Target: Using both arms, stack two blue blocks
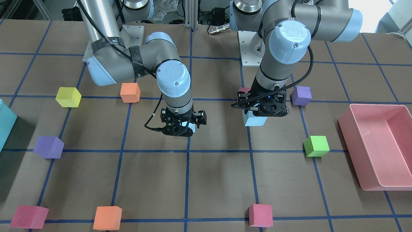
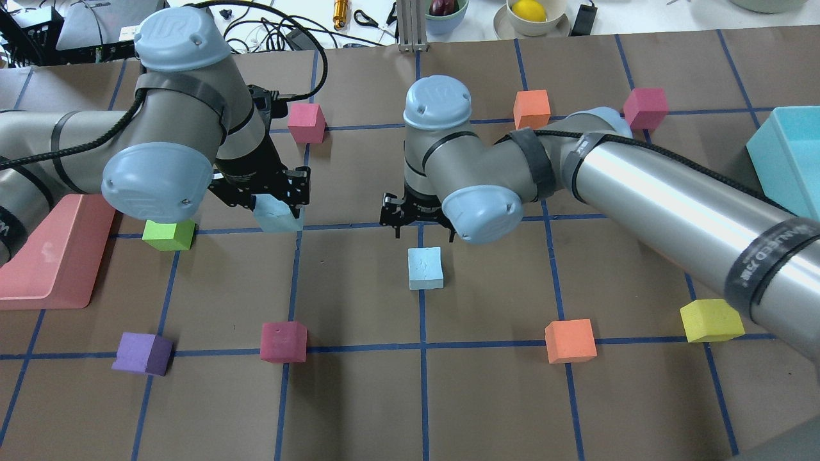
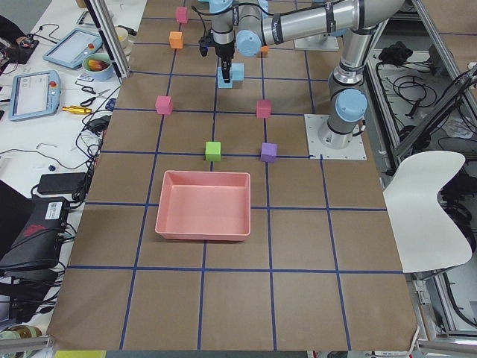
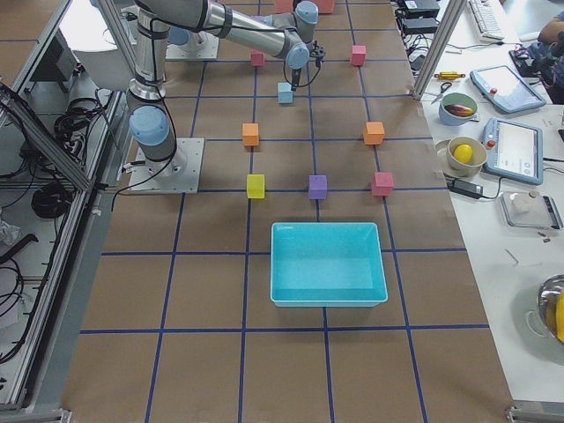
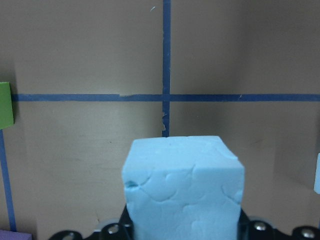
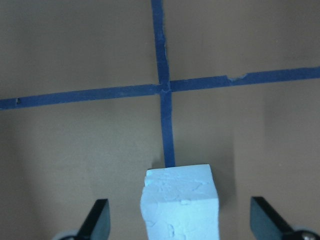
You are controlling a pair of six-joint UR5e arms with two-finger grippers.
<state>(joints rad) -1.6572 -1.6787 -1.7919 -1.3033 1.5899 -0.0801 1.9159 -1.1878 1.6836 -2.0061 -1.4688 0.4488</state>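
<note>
My left gripper (image 2: 279,203) is shut on one pale blue block (image 2: 278,215) and holds it above the table; the block fills the lower middle of the left wrist view (image 5: 183,186). The other blue block (image 2: 425,268) lies on the table on a grid line, between crossings. My right gripper (image 2: 418,223) is open and hovers over it. In the right wrist view this block (image 6: 180,205) sits between the spread fingers (image 6: 97,221), not touching them. In the front view the held block (image 1: 255,120) hangs below the left gripper (image 1: 264,112).
A green cube (image 2: 168,234) and the pink bin (image 2: 57,256) are just left of the left gripper. A magenta cube (image 2: 306,122) lies beyond it. The teal bin (image 2: 788,153) stands at the far right. Orange (image 2: 570,340), magenta (image 2: 283,341), purple (image 2: 142,353) and yellow (image 2: 711,320) cubes lie nearer the robot.
</note>
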